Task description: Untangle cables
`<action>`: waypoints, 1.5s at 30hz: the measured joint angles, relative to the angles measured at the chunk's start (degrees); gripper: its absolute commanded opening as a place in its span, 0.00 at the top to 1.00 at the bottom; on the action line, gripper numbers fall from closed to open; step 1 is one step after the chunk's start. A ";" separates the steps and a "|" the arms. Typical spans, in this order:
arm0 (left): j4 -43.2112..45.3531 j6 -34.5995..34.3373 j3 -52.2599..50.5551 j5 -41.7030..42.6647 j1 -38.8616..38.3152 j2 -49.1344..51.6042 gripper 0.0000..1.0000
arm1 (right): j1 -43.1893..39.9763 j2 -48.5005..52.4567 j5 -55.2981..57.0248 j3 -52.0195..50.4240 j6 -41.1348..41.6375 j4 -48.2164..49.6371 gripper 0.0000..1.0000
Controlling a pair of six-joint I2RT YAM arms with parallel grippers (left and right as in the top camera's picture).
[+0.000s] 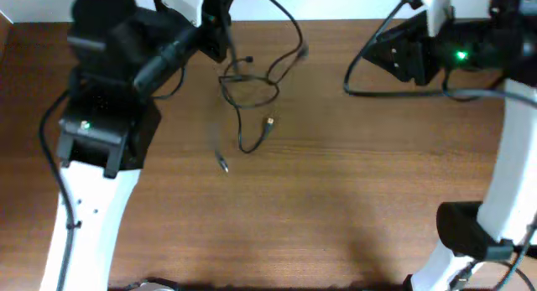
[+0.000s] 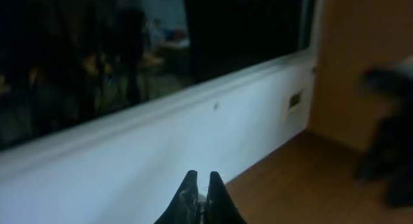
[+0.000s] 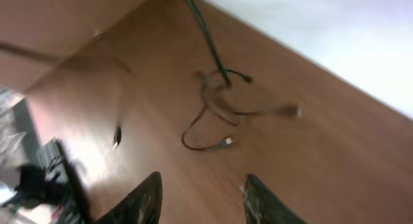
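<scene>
- While the left gripper [image 2: 201, 180] holds one strand raised, the cables [image 1: 249, 88] sit looped on the far middle of the table [image 1: 336, 199]; pulling apart seems underway.
- Next, I judge, the right gripper [image 3: 201, 180] must pin the loop.
- Left fingers are pressed together, apparently pinching that strand; right jaws are wide apart and empty.

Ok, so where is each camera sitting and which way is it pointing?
Overhead: fixed above, looking straight down on the brown wooden table, the thin black tangled cables and both arms.
Left wrist: on the left arm, facing a white wall and dark window; closed jaws at bottom.
Right wrist: on the right arm, angled down at the cables; open jaws at bottom.
Shared: overhead and right wrist both show cables and table.
</scene>
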 measured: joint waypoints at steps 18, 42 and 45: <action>1.33 0.15 8.87 15.54 0.00 0.35 0.94 | 14.23 8.39 -19.52 -7.23 -40.15 4.37 0.69; -3.65 -0.24 10.60 20.94 2.80 -0.31 0.89 | 16.11 8.39 -4.48 -7.23 -36.02 11.72 0.44; -5.40 -0.20 10.60 21.75 2.80 -0.50 0.88 | 15.10 8.39 -7.23 -7.26 -33.64 15.34 0.48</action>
